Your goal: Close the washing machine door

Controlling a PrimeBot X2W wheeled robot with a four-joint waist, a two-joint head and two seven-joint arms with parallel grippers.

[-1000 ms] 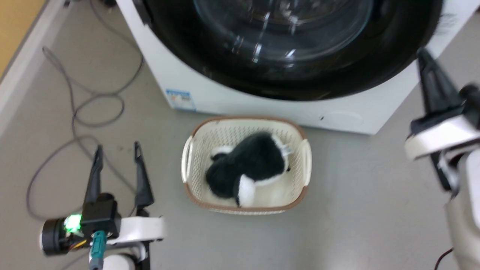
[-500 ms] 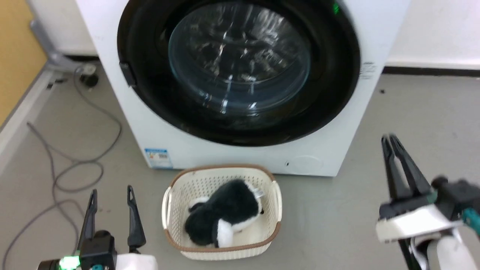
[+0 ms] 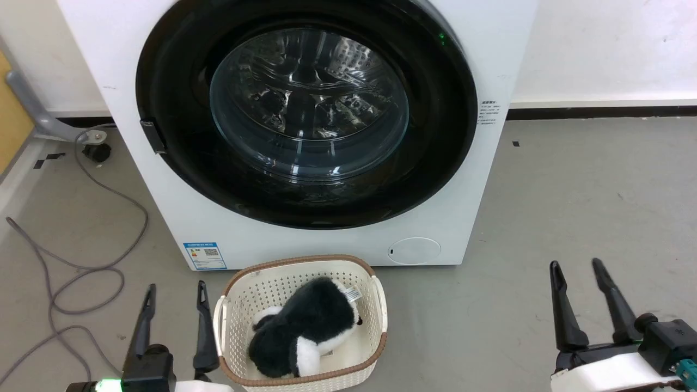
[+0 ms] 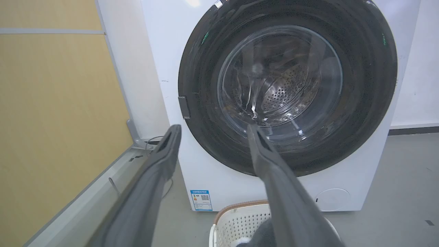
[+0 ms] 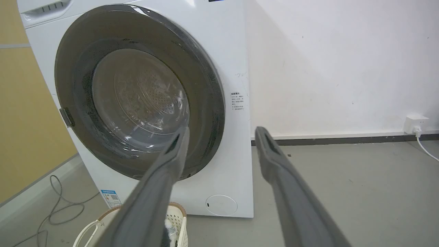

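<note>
Washing machine door (image 3: 307, 106) flush against washing machine (image 3: 326, 245); laundry basket (image 3: 239, 326) with plush toy (image 3: 305, 332) just before it; left gripper (image 3: 176, 286) and right gripper (image 3: 575, 264) spread, empty.

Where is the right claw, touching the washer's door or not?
Apart. The head view shows grey floor between the right gripper and the washing machine door.

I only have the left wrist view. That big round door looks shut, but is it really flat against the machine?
Observer: In the right wrist view, seen more side-on, the washing machine door lies flat against the washing machine; no gap shows.
Operator: What's the dark lump in the basket?
Observer: The head view shows a black-and-white plush toy lying in the basket.
Operator: Where's the other hand?
Observer: The right hand hangs open, low at the head view's right, holding nothing.
</note>
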